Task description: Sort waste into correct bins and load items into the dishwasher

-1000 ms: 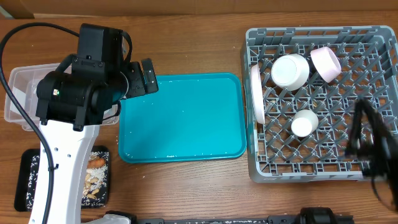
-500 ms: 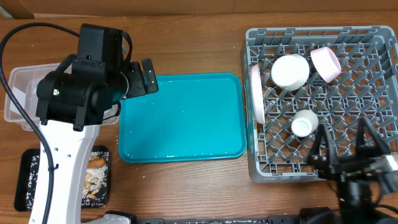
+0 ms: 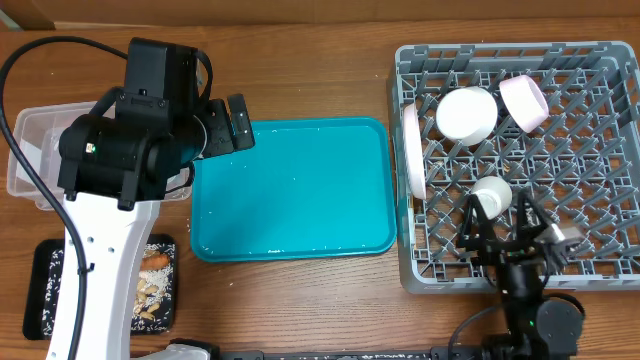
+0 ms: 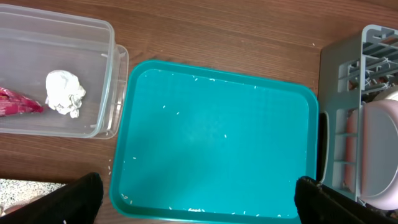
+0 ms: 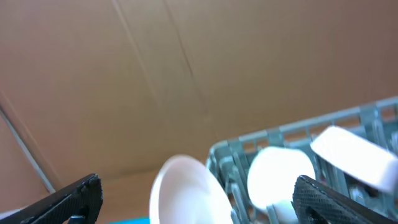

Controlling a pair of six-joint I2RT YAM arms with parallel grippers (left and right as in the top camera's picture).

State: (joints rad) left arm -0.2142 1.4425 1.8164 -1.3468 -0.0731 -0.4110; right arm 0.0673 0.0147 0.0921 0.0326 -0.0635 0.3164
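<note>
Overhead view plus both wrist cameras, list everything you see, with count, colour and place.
tray: one, teal, table centre
dish rack: one, grey, right side
white bowl: one, white, rack's back
pink bowl: one, pink, tilted beside the white bowl
cup: one, white, rack's middle
plate: one, pale pink, upright at rack's left edge
clear bin: one, transparent, far left
crumpled tissue: one, white, in the clear bin
wrapper: one, red, in the clear bin
black container: one, black speckled, front left, holding food scraps
table: one, brown wood, under everything
left hand: one, black, open, by the tray's back-left corner
right hand: one, black, open, over the rack's front
</note>
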